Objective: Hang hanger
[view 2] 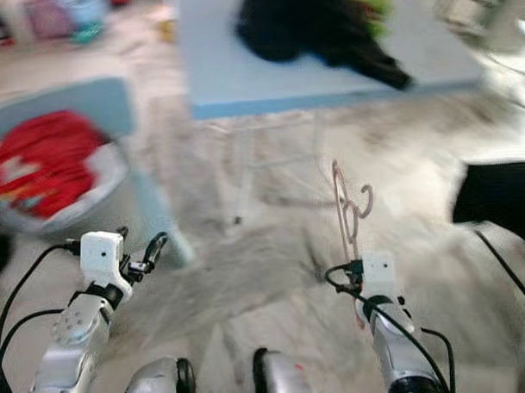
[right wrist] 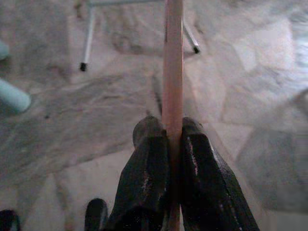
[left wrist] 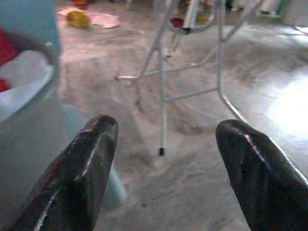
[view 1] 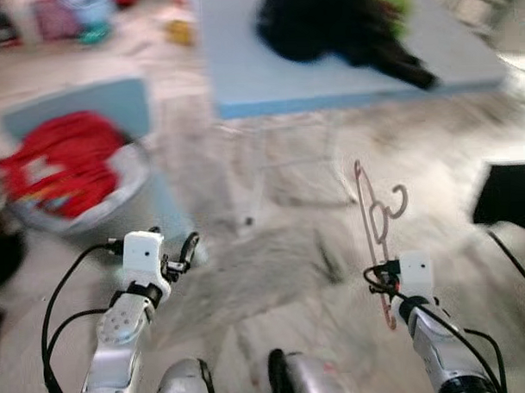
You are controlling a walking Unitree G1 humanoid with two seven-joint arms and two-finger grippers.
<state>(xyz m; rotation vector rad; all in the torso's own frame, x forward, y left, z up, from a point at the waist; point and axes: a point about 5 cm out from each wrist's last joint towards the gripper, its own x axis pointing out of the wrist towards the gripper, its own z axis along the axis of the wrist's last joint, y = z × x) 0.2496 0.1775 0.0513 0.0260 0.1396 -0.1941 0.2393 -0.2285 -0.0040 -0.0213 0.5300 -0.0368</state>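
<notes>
The right gripper (right wrist: 174, 139) has its two black fingers (right wrist: 149, 163) pressed tight on a thin pink hanger (view 1: 373, 236), pinching one straight bar of it so the frame stands nearly upright above the wrist, with its hook curling toward two o'clock in the left eye view. Held this way, the hook stays free and high, which looks like a sensible carry for slipping it over a rail later. The left gripper (left wrist: 166, 159) is empty, its fingers spread wide, and rides at about eight o'clock in the head view, pointed at the marbled floor (view 1: 274, 282) and the white metal legs of a stand (left wrist: 163, 96) ahead. That stand sits under a pale blue table (view 1: 327, 82) at twelve o'clock, which carries a heap of black cloth (view 1: 343, 25). At ten o'clock a basket (view 1: 99, 206) holds red clothing (view 1: 63, 165), set beside a light blue panel (perhaps a chair back; the blur makes it hard to tell). Another dark shape lies at three o'clock. The head views are smeared, which suggests the robot is on the move, so the step in hand is probably carrying the hanger toward wherever it is to hang. No rail can be made out yet, so hanging seems not yet begun.
</notes>
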